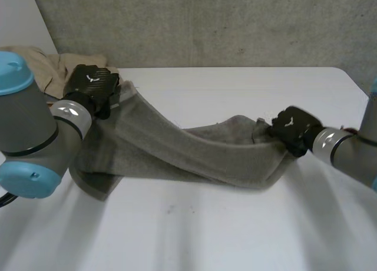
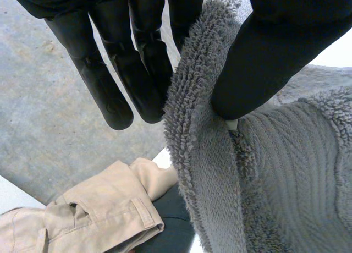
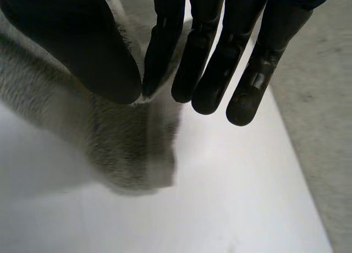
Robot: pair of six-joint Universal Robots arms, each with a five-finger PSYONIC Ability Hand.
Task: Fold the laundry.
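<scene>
Grey fluffy terry towel [image 1: 194,150] pinched at both ends: L hand [image 1: 91,82] thumb & fingers clamp one edge, R hand [image 1: 291,126] thumb & fingertip nip the opposite end. Towel sags btwn them onto white table [image 1: 235,230]. Beige crumpled garment [image 1: 50,68] lies just beyond L hand.

The towel [image 2: 192,170] is thick grey terry cloth, matt and shaggy, with a looped pile along its edge and a finer ribbed weave beside it. The beige garment [image 2: 104,209] is smooth, flat-woven cloth with stitched seams. The left hand [image 2: 102,82] and the right hand [image 3: 214,60] look like smooth black plastic with a faint sheen, the table [image 3: 220,198] is smooth, slightly glossy white, and the floor [image 1: 206,23] is rough, speckled grey concrete.
</scene>
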